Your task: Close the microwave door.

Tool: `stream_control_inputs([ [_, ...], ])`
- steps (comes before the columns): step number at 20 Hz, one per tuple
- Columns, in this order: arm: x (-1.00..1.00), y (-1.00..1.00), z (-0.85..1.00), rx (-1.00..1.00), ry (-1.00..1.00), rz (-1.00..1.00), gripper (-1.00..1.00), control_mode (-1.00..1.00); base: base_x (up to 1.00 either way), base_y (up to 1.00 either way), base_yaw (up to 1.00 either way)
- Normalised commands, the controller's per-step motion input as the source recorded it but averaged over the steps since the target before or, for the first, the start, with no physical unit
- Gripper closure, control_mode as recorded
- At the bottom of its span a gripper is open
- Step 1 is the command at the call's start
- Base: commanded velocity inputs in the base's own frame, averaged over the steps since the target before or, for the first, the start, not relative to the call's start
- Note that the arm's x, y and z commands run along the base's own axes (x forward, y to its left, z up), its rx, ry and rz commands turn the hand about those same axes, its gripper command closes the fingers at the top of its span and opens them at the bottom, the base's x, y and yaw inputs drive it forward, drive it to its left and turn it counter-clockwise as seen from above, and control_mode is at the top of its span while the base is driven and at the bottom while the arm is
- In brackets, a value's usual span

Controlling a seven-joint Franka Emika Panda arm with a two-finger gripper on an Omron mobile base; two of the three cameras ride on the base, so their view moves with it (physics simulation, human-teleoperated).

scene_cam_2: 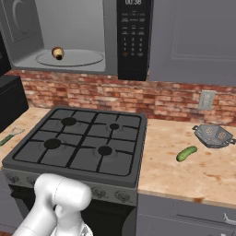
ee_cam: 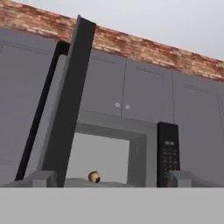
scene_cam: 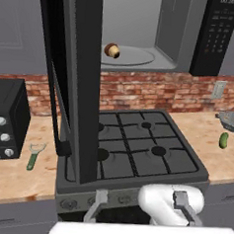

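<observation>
You have a tan tabletop (scene_cam_2: 203,161) split by a black stove (scene_cam_2: 83,138) at its middle. Out at 3 o'clock of the stove lies a green pickle (scene_cam_2: 186,153), with a grey colander (scene_cam_2: 213,135) near it at 1 o'clock. At 9 o'clock of the stove you see a green-handled peeler (scene_cam: 33,155) beside a black toaster oven (scene_cam: 7,119).

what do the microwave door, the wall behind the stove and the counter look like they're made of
Microwave door: looks like matte dark-grey metal or plastic; flat, no shine. Wall: red brick, visible mortar lines. Counter: mottled tan, stone-like, possibly laminate.
</observation>
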Motion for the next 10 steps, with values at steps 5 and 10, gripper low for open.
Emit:
stream_control_inputs([
  [5, 0.72, 0.53, -0.04, -0.11, 0.0, -0.1, -1.0, -1.0, 0.0, 0.0, 0.0],
  [10, 0.86, 0.65, -0.1, -0.09, 0.02, -0.2, -1.0, -1.0, 0.0, 0.0, 0.0],
])
